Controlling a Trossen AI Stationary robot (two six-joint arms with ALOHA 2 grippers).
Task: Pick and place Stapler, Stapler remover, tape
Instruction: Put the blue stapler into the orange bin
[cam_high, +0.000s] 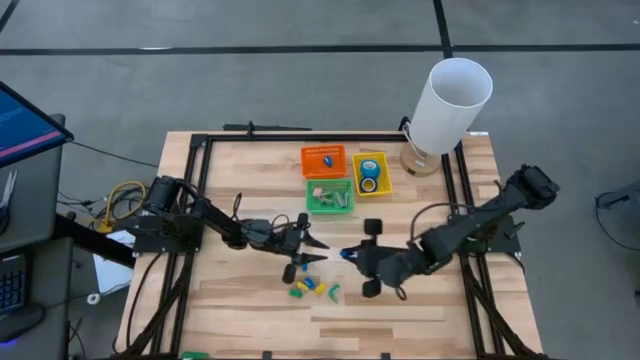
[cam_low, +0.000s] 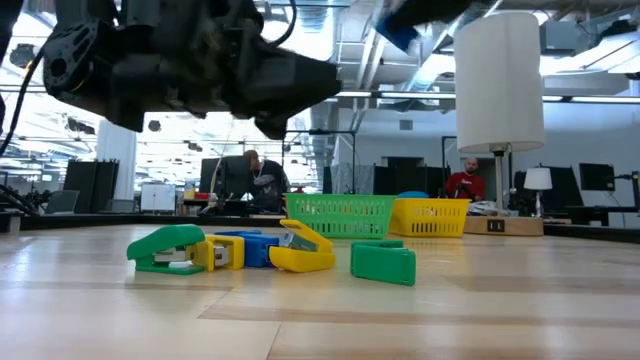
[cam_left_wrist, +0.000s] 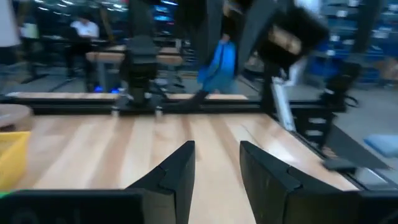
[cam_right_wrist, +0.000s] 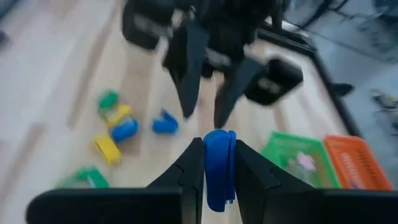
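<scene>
My right gripper (cam_high: 348, 255) is above the table's middle, shut on a small blue piece (cam_right_wrist: 217, 163); whether it is a stapler or a remover I cannot tell. It also shows hanging in the left wrist view (cam_left_wrist: 221, 61). My left gripper (cam_high: 318, 243) faces it from the table's left, level and open, with nothing between its fingers (cam_left_wrist: 177, 168). Several small staplers and removers, green, yellow and blue (cam_high: 315, 288), lie in a loose group on the table near the front. Two blue tape rolls (cam_high: 369, 174) lie in the yellow bin. My right gripper pinches the blue piece by its two flat sides (cam_right_wrist: 217, 155) between its two fingers. The fingers come from the table's right, slanting downward. The piece stands on edge between them, sticks out past the fingertips and is lifted clear of the table.
At the back stand an orange bin (cam_high: 312, 152), a yellow bin (cam_high: 357, 180) and a green bin (cam_high: 312, 203) holding small items. A tall white lamp (cam_high: 450, 105) is at the far right corner. A black frame (cam_high: 200, 140) runs round the table.
</scene>
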